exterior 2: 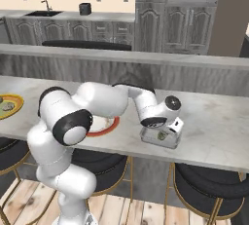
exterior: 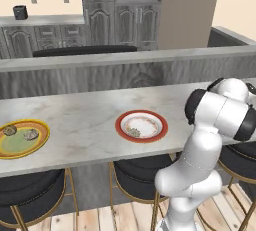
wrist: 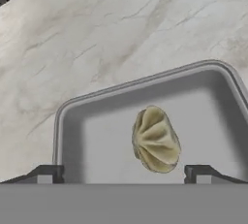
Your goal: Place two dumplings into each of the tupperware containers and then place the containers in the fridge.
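Note:
A pale grey tupperware container (wrist: 72,136) sits on the marble counter near its front edge, and one pleated tan dumpling (wrist: 156,139) lies loose inside it. My gripper (wrist: 124,174) hangs just above the tray with its fingertips (wrist: 46,173) spread wide on either side of the dumpling, open and touching nothing. From the right base view the hand (exterior 2: 168,121) hovers over that container (exterior 2: 158,141). Two more dumplings (exterior: 31,134) rest on the yellow-rimmed green plate (exterior: 24,147), and one dumpling (exterior: 134,132) is on the red-rimmed plate (exterior: 141,112). The fridge is out of view.
A raised grey ledge (exterior: 125,57) runs behind the counter. Dark stools (exterior 2: 209,180) stand under the counter's front edge. My own arm (exterior 2: 112,100) stretches across the red-rimmed plate (exterior 2: 111,127). Bare marble (exterior 2: 219,117) extends to the right of the container.

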